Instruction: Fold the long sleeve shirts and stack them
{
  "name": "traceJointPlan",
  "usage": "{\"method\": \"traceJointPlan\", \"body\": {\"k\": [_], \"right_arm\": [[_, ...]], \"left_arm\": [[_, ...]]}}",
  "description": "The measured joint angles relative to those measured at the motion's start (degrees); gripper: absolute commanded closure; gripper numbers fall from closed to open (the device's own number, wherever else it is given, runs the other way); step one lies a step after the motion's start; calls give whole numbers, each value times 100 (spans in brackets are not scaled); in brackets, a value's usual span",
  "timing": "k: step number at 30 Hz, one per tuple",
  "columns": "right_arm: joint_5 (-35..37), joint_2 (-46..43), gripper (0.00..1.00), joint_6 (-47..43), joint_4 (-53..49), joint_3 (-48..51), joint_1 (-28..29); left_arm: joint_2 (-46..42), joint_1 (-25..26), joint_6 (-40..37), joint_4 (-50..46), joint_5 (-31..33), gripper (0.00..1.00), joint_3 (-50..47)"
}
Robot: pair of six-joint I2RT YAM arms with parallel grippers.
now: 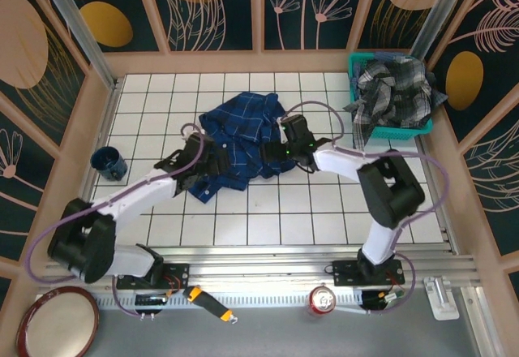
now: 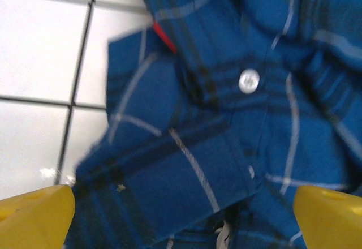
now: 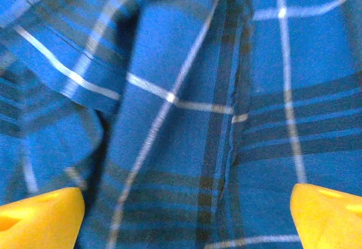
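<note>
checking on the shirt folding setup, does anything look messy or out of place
The blue shirt lies crumpled in a heap mid-table instead of flat. The grey checked shirt spills over the rim of the teal basket, one sleeve hanging down outside it.

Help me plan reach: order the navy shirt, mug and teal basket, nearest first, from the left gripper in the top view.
1. navy shirt, right under the left gripper
2. mug, off to the left
3. teal basket, far right corner

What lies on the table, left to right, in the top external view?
The dark blue mug → navy-blue plaid shirt → teal basket holding the grey checked shirt.
</note>
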State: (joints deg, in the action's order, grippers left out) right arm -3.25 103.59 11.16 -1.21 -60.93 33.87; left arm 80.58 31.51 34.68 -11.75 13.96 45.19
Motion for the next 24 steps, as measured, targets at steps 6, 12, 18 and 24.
{"method": "traceJointPlan", "body": {"k": [6, 12, 18, 24], "right_arm": [[-330, 761, 85, 195, 214, -417, -120], [-205, 68, 100, 507, 234, -127, -356], [422, -2743, 100, 597, -605, -22, -520], [240, -3646, 100, 573, -1303, -1875, -549]], "left_arm": [[949, 157, 55, -4, -57, 70, 76], [894, 160, -87, -203, -66, 100, 715], [-313, 164, -267, -485, -33, 100, 1858], [-1521, 170, 7, -358, -509, 100, 2424]]}}
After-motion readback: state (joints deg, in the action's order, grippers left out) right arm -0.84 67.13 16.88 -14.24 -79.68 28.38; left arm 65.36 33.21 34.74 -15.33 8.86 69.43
